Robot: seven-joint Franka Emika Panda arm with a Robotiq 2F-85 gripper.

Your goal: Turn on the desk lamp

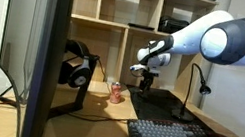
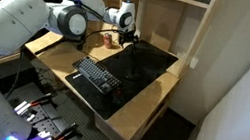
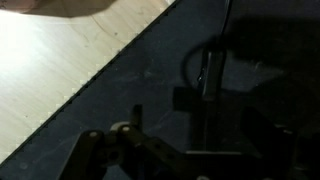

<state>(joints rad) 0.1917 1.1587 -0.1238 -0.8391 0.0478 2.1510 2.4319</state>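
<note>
Behind the keyboard [image 1: 171,136], toward the back of the black desk mat [image 1: 161,111], the desk lamp [image 1: 191,91] is found. Its thin dark stem rises from a small base and bends over to a small head. It is judged to be set there so that its light falls on the keys.

The gripper [image 1: 146,78] is held above the mat beyond the keyboard's far corner, pointed downward, near the lamp but apart from it; nothing is touched. Farther from the keyboard on that side, a red can [image 1: 115,93] and the headphones [image 1: 77,69] on their stand are seen, clear of the arm.

The jaws are spread wide. They are small in both exterior views, and the wrist view is dim — dark finger shapes are made out over the mat, with a strip of pale wooden desk [image 3: 60,50] beside it.

The low hover is judged to be an approach for a press on the lamp's switch, which seems to be the small dark box on the cord in the wrist view. No glow is seen at the lamp's head, so the task is judged not yet done.
</note>
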